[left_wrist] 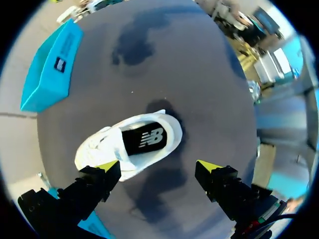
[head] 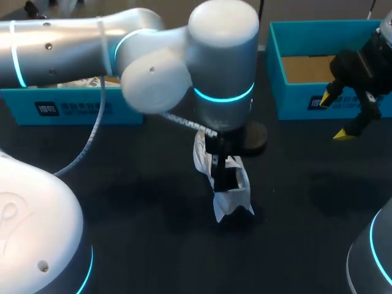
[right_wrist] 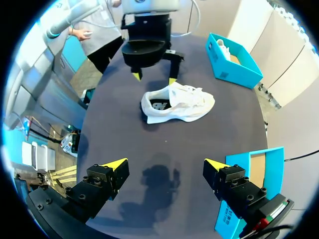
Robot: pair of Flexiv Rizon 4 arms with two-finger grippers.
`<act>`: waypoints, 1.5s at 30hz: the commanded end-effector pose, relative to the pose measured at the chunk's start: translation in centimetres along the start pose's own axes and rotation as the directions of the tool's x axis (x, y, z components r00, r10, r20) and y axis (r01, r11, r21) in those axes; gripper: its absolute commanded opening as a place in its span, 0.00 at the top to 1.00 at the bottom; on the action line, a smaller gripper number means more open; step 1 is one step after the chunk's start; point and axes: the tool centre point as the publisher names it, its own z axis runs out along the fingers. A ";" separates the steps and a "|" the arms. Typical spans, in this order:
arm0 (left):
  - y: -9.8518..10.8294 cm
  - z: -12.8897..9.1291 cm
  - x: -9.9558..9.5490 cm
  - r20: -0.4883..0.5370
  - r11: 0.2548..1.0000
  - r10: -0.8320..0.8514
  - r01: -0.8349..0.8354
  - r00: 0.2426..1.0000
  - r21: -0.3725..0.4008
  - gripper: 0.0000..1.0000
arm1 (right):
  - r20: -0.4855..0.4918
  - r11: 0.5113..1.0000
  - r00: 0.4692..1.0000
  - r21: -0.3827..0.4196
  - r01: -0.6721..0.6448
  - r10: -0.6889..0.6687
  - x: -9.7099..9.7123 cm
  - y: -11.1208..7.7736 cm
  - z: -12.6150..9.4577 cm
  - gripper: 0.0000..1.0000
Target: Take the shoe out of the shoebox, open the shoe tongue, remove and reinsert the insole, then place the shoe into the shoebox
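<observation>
White shoe (left_wrist: 107, 147) on table (left_wrist: 199, 94); left claw (left_wrist: 158, 166) spread above it

This looks like a robotics lab bench rather than a home or shop. A dark matte table (head: 135, 196) is worked by two grey arms with glowing cyan rings, the left arm (head: 223, 55) and the right arm (head: 375, 269). A white shoe (right_wrist: 177, 103) lies ahead of the right gripper (right_wrist: 165, 163), with a teal shoebox (right_wrist: 249, 157) just beside it.
</observation>
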 end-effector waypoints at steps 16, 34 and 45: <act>-2.7 4.0 3.5 0.078 0.857 -0.513 0.504 0.855 0.110 0.00 | -0.002 1.000 1.000 0.001 0.000 0.000 -0.1 0.0 0.0 0.00; -4.7 8.2 3.8 0.078 0.904 -0.427 0.424 0.901 0.052 0.00 | -0.002 1.000 1.000 0.001 0.000 0.000 -0.1 0.0 0.0 0.00; -3.7 10.1 3.3 0.068 0.909 -0.415 0.416 0.907 -0.001 0.09 | -0.002 1.000 1.000 0.001 0.000 0.000 -0.1 0.0 0.0 0.00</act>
